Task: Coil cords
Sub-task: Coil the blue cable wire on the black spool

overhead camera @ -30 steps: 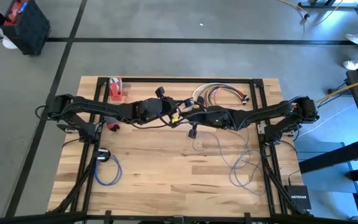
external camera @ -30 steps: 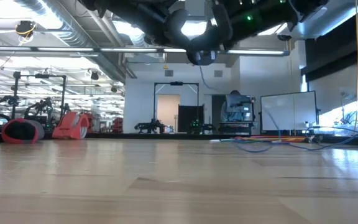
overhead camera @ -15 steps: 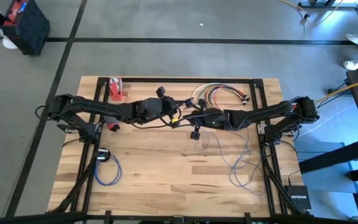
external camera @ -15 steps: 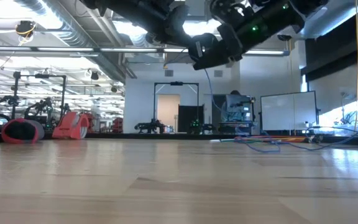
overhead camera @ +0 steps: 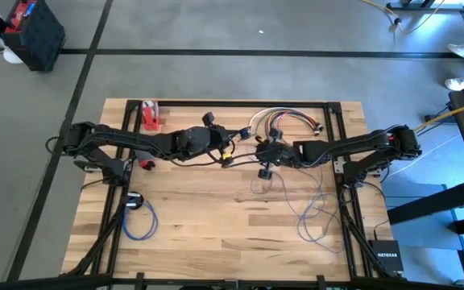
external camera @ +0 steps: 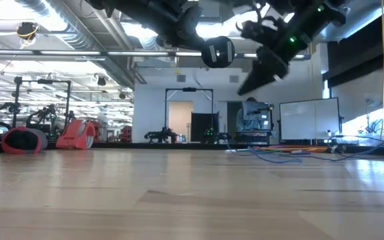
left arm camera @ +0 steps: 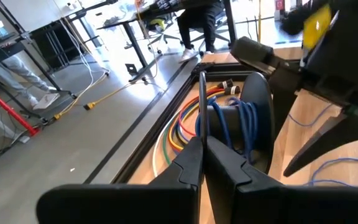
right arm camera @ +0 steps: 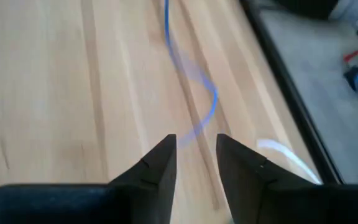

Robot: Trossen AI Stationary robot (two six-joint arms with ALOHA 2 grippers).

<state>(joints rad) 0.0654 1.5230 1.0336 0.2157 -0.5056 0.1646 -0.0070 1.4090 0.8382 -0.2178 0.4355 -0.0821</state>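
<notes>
A: Where does the blue cord (overhead camera: pixel 312 211) lie?
B: Loose on the table's right half, trailing toward the near edge from the right gripper (overhead camera: pixel 264 171), whose jaws are parted, empty.
A: The left gripper (overhead camera: pixel 230 153)?
B: Closed, farther off.

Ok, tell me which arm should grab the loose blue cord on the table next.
Probably the right. Its gripper is open and empty, looking down at the loose blue cord trailing on its side of the table. The left gripper is shut on the rim of the black spool.
</notes>
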